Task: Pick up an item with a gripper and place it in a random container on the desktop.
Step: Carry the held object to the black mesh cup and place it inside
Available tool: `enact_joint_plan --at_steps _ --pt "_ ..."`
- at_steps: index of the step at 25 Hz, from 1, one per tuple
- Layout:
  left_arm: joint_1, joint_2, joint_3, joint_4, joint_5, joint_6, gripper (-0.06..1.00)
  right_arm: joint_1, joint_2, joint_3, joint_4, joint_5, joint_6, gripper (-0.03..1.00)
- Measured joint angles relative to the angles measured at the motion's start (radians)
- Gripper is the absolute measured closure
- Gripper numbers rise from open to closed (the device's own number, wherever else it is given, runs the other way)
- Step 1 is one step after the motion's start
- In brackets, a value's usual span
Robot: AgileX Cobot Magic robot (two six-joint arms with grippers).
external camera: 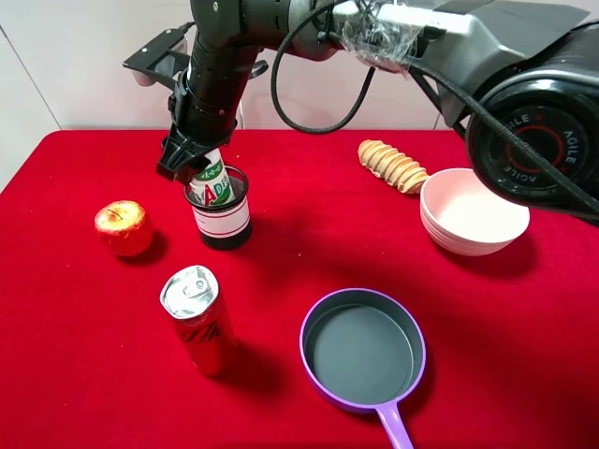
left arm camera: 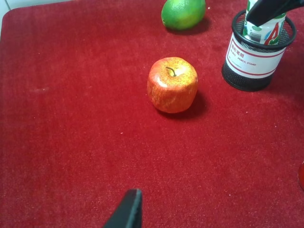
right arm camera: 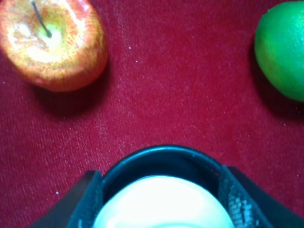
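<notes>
Bottle [external camera: 211, 182]: tilted inside the mesh cup [external camera: 221, 223], lower part within the rim, top leaning out above it.
Right end effector [external camera: 190, 154]: clamped on the bottle's upper part, just above the cup rim.
Left end effector [left arm camera: 127, 211]: only one fingertip is shown; width cannot be told.
Handling: judged light, thin plastic; smooth label likely slippery, foil cap easily dented. Best taken at the body below the cap, gently.
Risk: the cup may be tipped on release.
Apple [external camera: 123, 227]: beside the cup, on the desk [external camera: 309, 234].
</notes>
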Motion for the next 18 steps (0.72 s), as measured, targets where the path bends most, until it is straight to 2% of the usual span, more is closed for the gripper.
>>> enact_joint_plan --at_steps 6,8,10,18 --pt "0.0 0.0 0.0 0.0 0.0 0.0 -0.04 0.0 0.0 -0.002 0.003 -0.002 0.0 0.53" --pt "0.0 0.0 0.0 0.0 0.0 0.0 -0.04 0.0 0.0 -0.003 0.011 -0.006 0.0 0.39" --pt "0.0 0.0 0.0 0.0 0.0 0.0 -0.04 0.0 0.0 -0.003 0.015 -0.006 0.0 0.31" --pt "0.0 0.0 0.0 0.0 0.0 0.0 -0.04 0.0 0.0 -0.003 0.018 -0.007 0.0 0.27"
